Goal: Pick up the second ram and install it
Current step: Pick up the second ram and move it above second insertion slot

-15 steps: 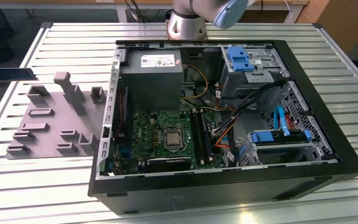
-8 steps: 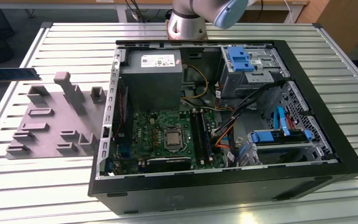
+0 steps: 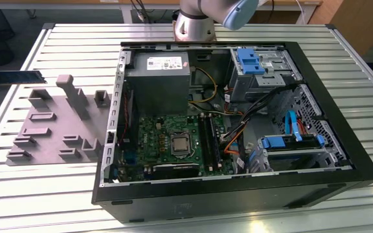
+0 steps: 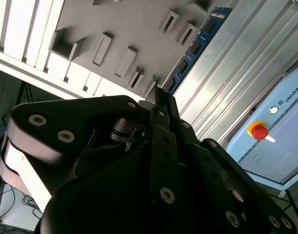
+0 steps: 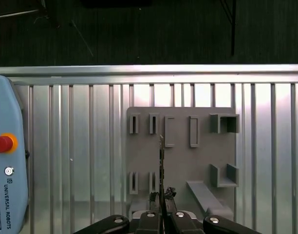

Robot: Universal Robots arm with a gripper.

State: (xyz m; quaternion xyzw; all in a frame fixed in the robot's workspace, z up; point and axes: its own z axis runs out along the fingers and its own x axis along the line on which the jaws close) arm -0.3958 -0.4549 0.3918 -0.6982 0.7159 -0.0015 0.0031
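Second ram is pinched at one end between the pressed-together fingers of the claw. In the second wrist view we see its blue-green board and black chips reaching out beyond the fingertips. In the first wrist view it is edge-on, a thin dark line.

We judge the pick-up done and the carry to be the step in hand. The stick hangs in the air above the grey tray, apart from its pegs. In the exterior view it lies level over the table toward the exterior view's left, well apart from the open computer case.

As we read it, the rest of the task calls for bringing the stick over the long black memory slots on the green board. Its long edge must line up with a free slot, and it must be pressed evenly so that both ends seat.

Some things we cannot make out:
- The exterior view's left edge cuts off the held end of the stick.
- Its notch and contact edge face away from us, so we cannot tell which way round it is held.
- The slots are too small for us to tell which is free or whether their latches stand open.
- A bundle of cables runs just beside them, and how near it comes is unclear.
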